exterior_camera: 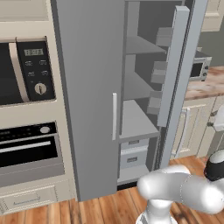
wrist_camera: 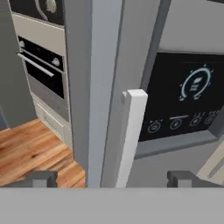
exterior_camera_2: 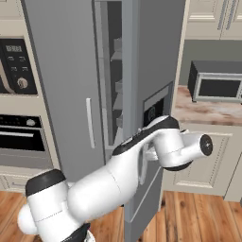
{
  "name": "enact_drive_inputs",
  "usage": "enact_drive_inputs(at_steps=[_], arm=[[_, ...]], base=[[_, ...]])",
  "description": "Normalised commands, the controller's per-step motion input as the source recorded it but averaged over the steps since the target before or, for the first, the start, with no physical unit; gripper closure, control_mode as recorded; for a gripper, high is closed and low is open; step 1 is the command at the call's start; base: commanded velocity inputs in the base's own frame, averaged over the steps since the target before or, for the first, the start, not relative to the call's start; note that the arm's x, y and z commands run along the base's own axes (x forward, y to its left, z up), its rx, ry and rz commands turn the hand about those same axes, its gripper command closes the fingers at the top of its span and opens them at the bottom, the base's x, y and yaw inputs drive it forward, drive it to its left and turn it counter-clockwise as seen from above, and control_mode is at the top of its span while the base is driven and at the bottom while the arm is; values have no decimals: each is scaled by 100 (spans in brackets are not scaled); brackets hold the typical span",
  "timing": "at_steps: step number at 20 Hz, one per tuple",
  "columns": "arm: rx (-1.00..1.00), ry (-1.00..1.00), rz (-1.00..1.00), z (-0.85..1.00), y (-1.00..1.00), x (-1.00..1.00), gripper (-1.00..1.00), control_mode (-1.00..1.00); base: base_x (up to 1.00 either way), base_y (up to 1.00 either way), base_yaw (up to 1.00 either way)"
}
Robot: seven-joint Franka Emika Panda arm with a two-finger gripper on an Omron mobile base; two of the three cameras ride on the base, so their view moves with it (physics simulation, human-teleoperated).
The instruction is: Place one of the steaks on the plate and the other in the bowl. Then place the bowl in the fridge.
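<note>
**A:** Where is the fridge, and how does it stand?

**B:** The tall grey two-door fridge [exterior_camera: 89, 87] stands between the cream-framed built-in oven [exterior_camera: 28, 148] on one side and the cream base cabinets [exterior_camera: 192, 127] under the brown marbled worktop [exterior_camera: 205, 85] on the other. Its right door [exterior_camera: 177, 65] is swung open; the left door, with its slim pale vertical handle [exterior_camera: 114, 116], is shut. Inside, grey shelves [exterior_camera: 138, 120] and two pale drawers [exterior_camera: 133, 153] show, and grey bins [exterior_camera: 159, 72] line the open door.

**A:** And the arm?

**B:** In the right base view the white arm [exterior_camera_2: 118, 175] reaches up to the outer face of the open door, its wrist just beside the dark control panel [exterior_camera_2: 153, 111] set in that door.

**A:** The pincer?

**B:** In the hand view the two-finger gripper [wrist_camera: 113, 178] has its dark tips spread wide, with the open door's pale handle [wrist_camera: 130, 135] rising between them. Neither tip touches it; nothing is held. The dark panel [wrist_camera: 186, 100] lies just beside that handle.

**A:** Anything on the worktop?

**B:** A grey microwave [exterior_camera_2: 217, 82] sits at its back edge, against the wall.
</note>
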Motion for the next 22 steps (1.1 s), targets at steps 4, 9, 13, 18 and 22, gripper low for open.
enact_drive_inputs(at_steps=[4,9,13,18,22], arm=[[-42,9,-20,37,86,-84,-100,-100],[-51,23,-21,7,95,-40,-100,-100],[-63,33,-17,2,99,-4,-100,-100],[-59,21,-11,10,100,11,-100,-100],[-41,0,-2,4,100,21,-100,-100]], base=[[0,0,0],[0,0,0],[0,0,0],[0,0,0],[0,0,0]])
